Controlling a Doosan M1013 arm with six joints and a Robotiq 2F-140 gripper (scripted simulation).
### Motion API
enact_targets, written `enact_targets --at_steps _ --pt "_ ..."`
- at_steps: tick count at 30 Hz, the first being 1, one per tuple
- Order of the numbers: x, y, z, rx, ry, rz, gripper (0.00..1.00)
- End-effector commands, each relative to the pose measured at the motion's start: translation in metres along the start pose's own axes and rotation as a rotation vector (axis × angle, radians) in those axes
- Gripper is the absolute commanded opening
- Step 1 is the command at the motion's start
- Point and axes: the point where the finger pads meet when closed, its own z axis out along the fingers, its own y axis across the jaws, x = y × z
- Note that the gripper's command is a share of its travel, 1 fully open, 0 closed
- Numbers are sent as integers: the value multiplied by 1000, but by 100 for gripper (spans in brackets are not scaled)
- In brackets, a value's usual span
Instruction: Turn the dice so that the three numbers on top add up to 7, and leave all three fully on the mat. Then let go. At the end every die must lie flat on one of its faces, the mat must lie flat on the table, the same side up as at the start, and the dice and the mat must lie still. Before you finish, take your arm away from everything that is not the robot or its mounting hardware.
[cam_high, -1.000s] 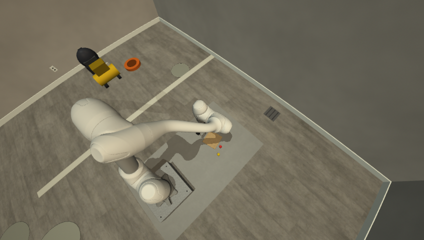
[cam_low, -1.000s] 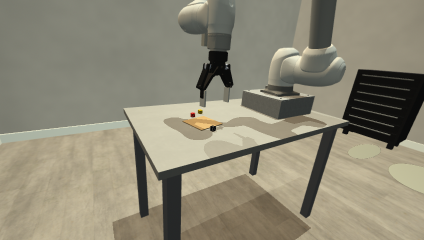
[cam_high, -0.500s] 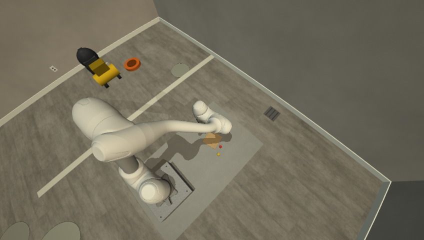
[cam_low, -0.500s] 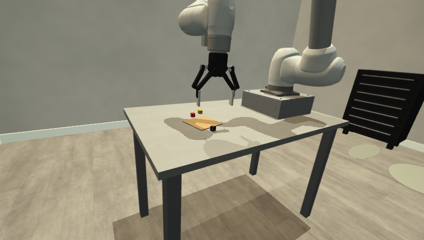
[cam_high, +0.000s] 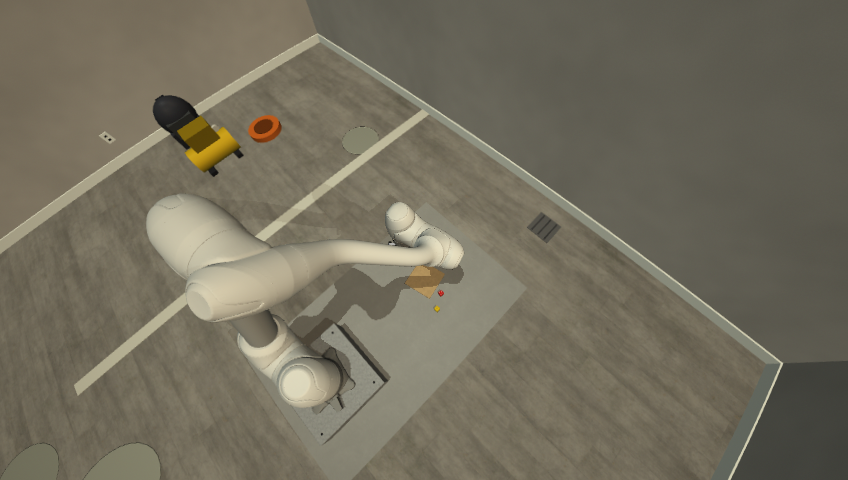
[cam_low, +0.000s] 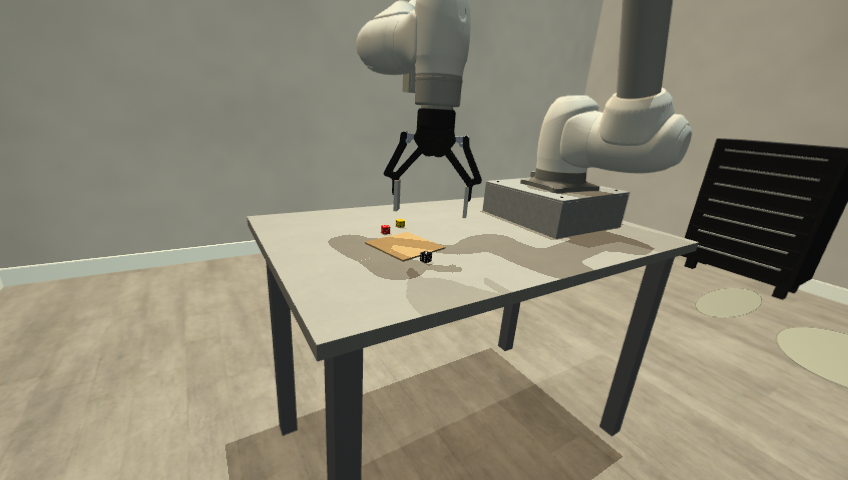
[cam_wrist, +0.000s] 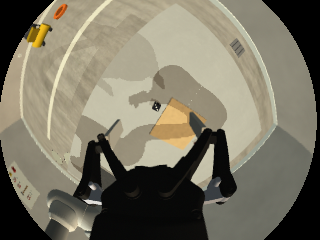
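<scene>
A tan mat lies flat on the table; it also shows in the overhead view and the wrist view. A black die sits at the mat's near right edge; in the wrist view it lies just off the mat's corner. A red die and a yellow die lie on the table beyond the mat, off it. My gripper hangs wide open and empty well above the table, over the black die. The top numbers are too small to read.
The arm's grey base block stands on the table's right rear. A black slatted rack stands to the right of the table. A yellow cart and an orange ring are far off on the floor.
</scene>
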Motion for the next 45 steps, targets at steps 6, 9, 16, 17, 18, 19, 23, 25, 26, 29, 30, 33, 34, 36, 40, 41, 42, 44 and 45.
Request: enact_targets --at_steps 6,9,16,17,18,19,23,25,26,29,30,33,34,36,40,41,42,44,45 --pt "0 0 3 -13 -8 301 100" --pt "-1 0 4 -13 -7 396 100" --pt "-1 0 6 -14 -6 559 100" --pt "-1 0 6 -14 -6 559 100" --pt "-1 0 6 -14 -6 559 100" --pt "-1 0 6 -14 -6 565 100" --pt "-1 0 7 -14 -6 570 21" --pt "-1 0 7 -14 -6 570 21" --pt "-1 0 7 -14 -6 570 21" --pt "-1 0 7 -14 -6 570 21" --pt "-1 0 7 -14 -6 570 21" --pt "-1 0 7 -14 -6 570 21" --pt "-1 0 7 -14 -6 570 21" --pt "-1 0 7 -14 -6 570 21" --pt "-1 0 7 -14 -6 570 21" --pt "-1 0 7 -14 -6 570 21" --pt "-1 0 7 -14 -6 570 21" --pt "-1 0 7 -14 -6 570 21" --pt "-1 0 7 -14 -6 570 21"
